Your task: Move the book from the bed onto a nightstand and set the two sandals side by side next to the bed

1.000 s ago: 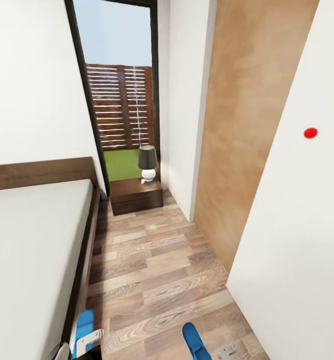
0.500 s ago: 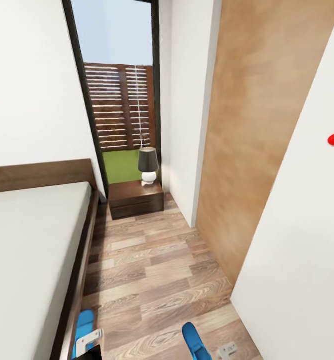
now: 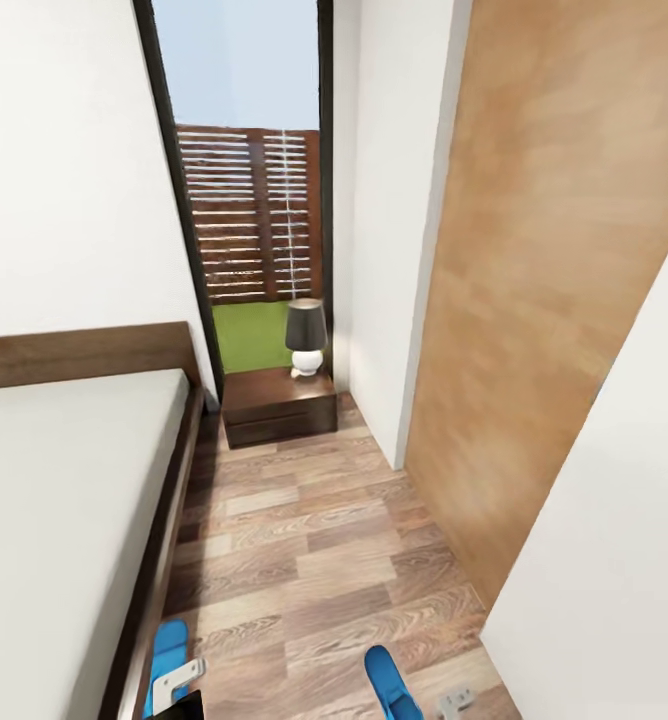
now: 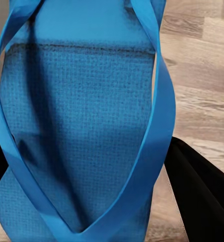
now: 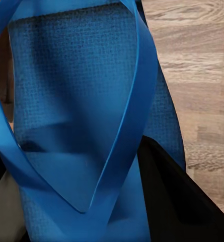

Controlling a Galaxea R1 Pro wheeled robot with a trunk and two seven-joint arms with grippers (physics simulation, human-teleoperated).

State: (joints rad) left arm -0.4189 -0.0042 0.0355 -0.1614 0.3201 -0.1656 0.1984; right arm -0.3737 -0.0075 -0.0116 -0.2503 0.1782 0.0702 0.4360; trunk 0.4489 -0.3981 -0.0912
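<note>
Blue textured-foam sandals (image 4: 81,141), seemingly pincer-held; glossy square nightstand (image 3: 279,405).

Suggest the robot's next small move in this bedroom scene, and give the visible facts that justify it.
Probably keep driving forward along the bed toward the nightstand. The left gripper holds one blue sandal and the right gripper the other blue sandal, both above bare planks along the bed frame, so moving further forward with both still held seems the nearest step.
</note>
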